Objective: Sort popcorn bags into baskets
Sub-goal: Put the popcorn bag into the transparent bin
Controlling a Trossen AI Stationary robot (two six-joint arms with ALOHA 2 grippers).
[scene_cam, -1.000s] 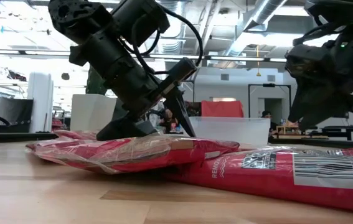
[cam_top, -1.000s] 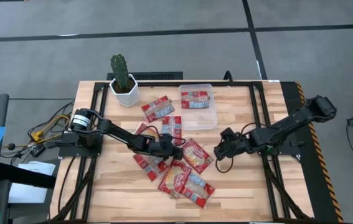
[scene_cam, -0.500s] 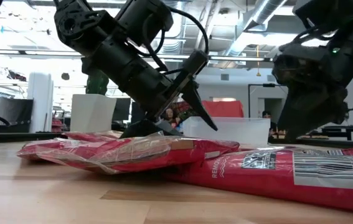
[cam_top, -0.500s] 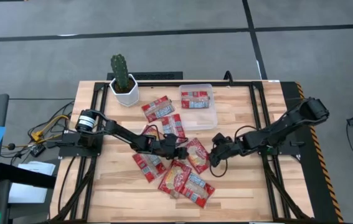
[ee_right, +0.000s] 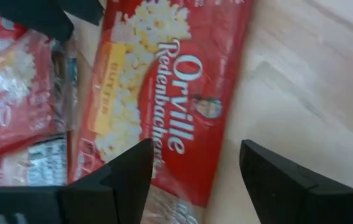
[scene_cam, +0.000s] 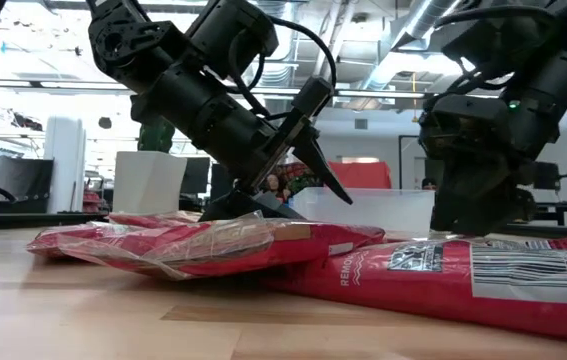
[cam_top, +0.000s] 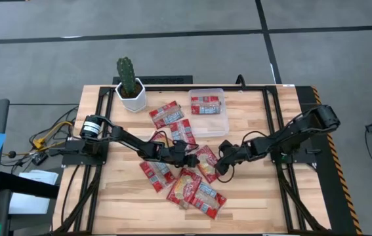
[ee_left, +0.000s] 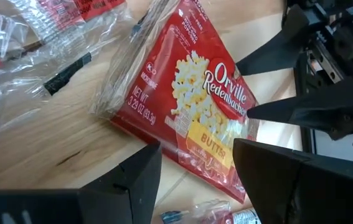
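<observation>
Popcorn bag [cam_top: 206, 163] lies between left tool [cam_top: 191, 159] — right tool [cam_top: 220, 168].

Free room and obstructions on the worktop [cam_top: 251, 196].

The two grippers converge on one popcorn bag [cam_top: 206, 162] at mid-worktop: the left gripper [cam_top: 191, 158] at its left edge, the right gripper [cam_top: 221, 164] at its right edge, both with jaws spread, leaving little clearance between them. Overlapping bags [cam_top: 192, 191] crowd the near side, and further bags [cam_top: 171, 121] lie toward the cactus pot [cam_top: 132, 97]. The clear tray [cam_top: 222, 124] stands just beyond the bag, one packet [cam_top: 205, 105] filling its far half while its near half is bare. Bare wood lies open along the near edge and around the right arm; the left arm crosses the left half.
</observation>
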